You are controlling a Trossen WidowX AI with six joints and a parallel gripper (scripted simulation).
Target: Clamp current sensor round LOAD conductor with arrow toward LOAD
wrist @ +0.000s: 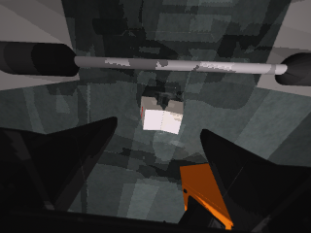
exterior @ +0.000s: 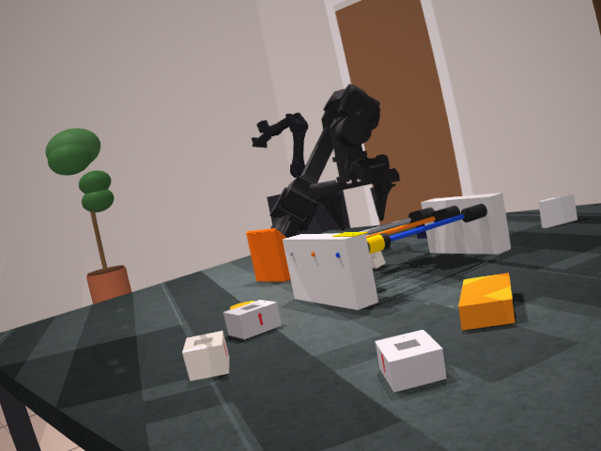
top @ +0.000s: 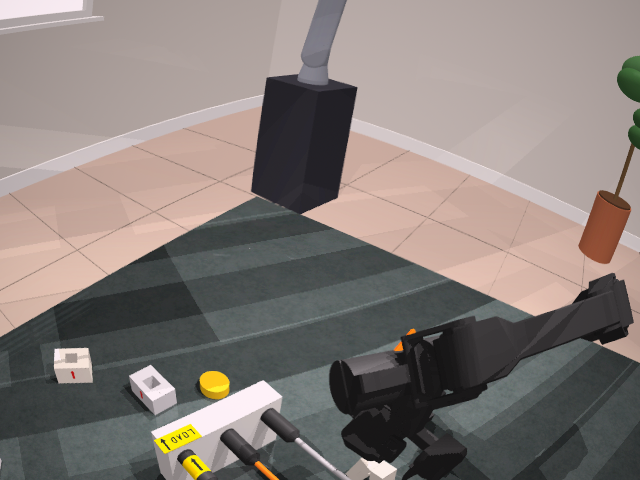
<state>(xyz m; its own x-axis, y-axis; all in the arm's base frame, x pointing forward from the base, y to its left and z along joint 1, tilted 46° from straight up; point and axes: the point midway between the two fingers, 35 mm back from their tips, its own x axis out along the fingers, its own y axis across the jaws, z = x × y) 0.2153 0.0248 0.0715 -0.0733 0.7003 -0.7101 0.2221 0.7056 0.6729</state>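
was wide open at the end effector [top: 395, 467] [exterior: 363, 223] [wrist: 159, 126], with both fingers apart and pointing down, above the worktop [top: 310, 310] [exterior: 310, 388] [wrist: 121, 189]. in the wrist view, showed the open sensor [top: 379, 471] [exterior: 377, 259] [wrist: 164, 116] between the directions of the two fingertips, a little ahead of them. found this sensor standing on the worktop, with its gap upward, near the grey conductor [top: 320, 457] [exterior: 392, 225] [wrist: 180, 65] and apart from the load one.

a little farther, saw the orange conductor [top: 266, 470] [exterior: 403, 226], and next to it the blue conductor [exterior: 422, 228] with a yellow sleeve [top: 195, 464] [exterior: 376, 243] bearing a black arrow. saw all three stretched between a white end block [top: 217, 413] [exterior: 325, 272] and another white block [exterior: 466, 238]. on top of the first, read the yellow load marker [top: 178, 438] [exterior: 350, 234], also with an arrow.

near the arm's foot, noticed an orange bracket [exterior: 267, 255] [wrist: 201, 182], upright. beyond the first end block, noticed a yellow disc [top: 214, 383] [exterior: 241, 304], just beside a white holed block [top: 155, 395] [exterior: 252, 325] with red arrow. farther out, saw a cream holed block [top: 74, 372] [exterior: 206, 364], one more pale holed block [exterior: 412, 368], and an orange-yellow box [exterior: 485, 310].
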